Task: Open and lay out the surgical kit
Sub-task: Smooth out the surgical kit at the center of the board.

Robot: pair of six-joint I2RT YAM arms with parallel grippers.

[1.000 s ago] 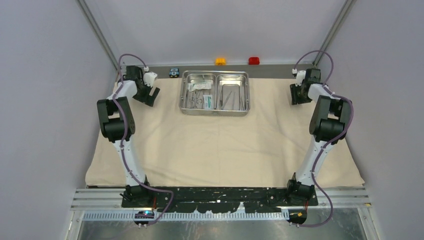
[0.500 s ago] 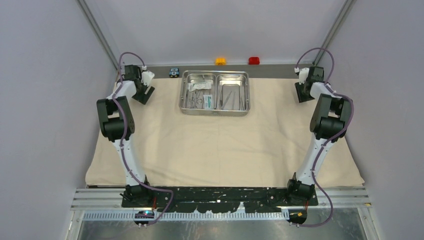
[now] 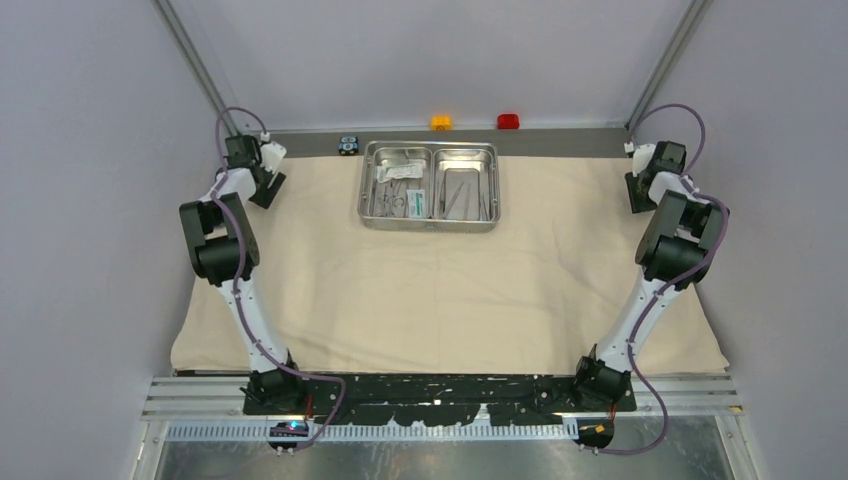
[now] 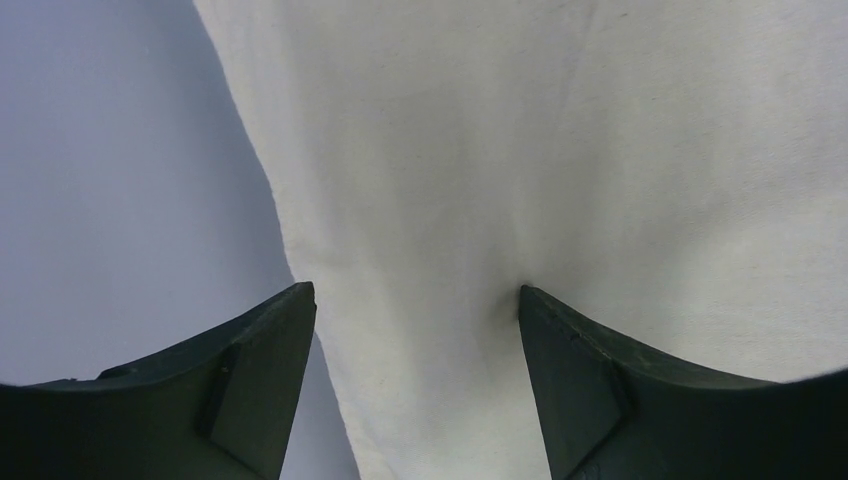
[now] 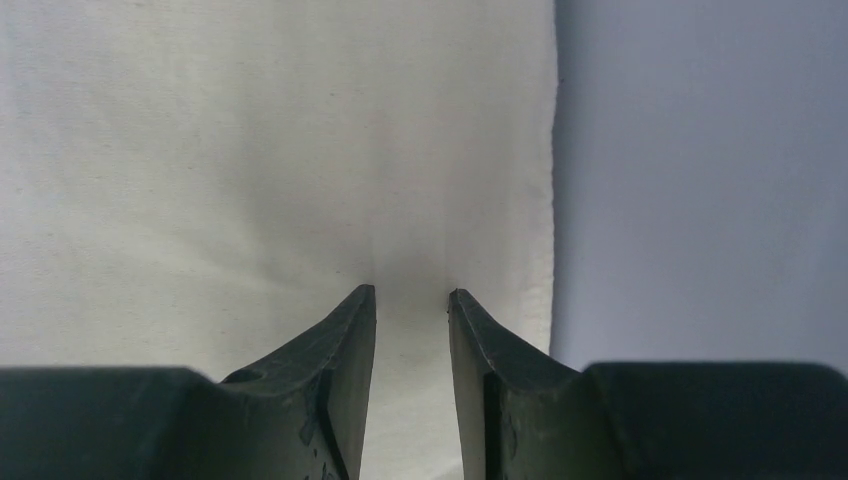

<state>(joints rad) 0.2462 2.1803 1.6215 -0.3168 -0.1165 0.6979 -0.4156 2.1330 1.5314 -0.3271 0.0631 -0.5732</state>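
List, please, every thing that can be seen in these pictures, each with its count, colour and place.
cloth: one, beige, spread flat under the tray.
tray: one, shiny steel, far middle of the cloth, two compartments.
ring-handled instruments: several, count unclear, metal, left compartment.
packet: one, white and green, left compartment.
thin tools: several, metal, right compartment.
block: one, black and blue, far edge, left of the tray.
orange button: one, far edge.
red button: one, far edge, right of the orange.
left gripper: one, black, jaws wide apart over the cloth's left edge.
right gripper: one, black, narrow gap, tips at the cloth near its right edge; grip unclear.
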